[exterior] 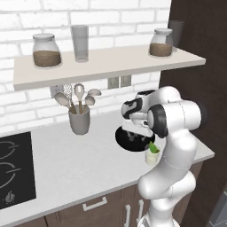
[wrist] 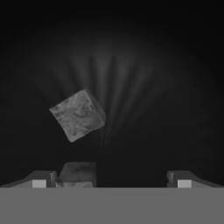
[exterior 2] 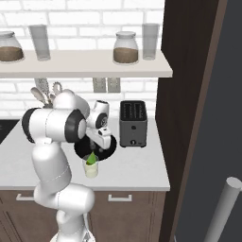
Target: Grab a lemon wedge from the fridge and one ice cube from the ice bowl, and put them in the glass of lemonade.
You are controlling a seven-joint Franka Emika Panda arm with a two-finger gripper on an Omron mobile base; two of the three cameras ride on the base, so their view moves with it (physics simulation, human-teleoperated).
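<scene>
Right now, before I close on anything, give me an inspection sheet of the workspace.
Surface: pale counter, cooktop at its left end.
Job's things: lemon wedge already in the glass of lemonade; black ice bowl behind it; two ice cubes inside, one ahead, one by a finger.
Clutter: toaster, utensil holder, jars and glasses on the shelf.
Gripper: gripper open over the bowl, fingers empty.
Cables: nothing seen.
Surroundings: brick wall, dark cabinet side.

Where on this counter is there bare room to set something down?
Free: the wide stretch between the cooktop and the ice bowl, in front of the utensil holder. Crowded: around the bowl, with the glass of lemonade, toaster and arm.
</scene>
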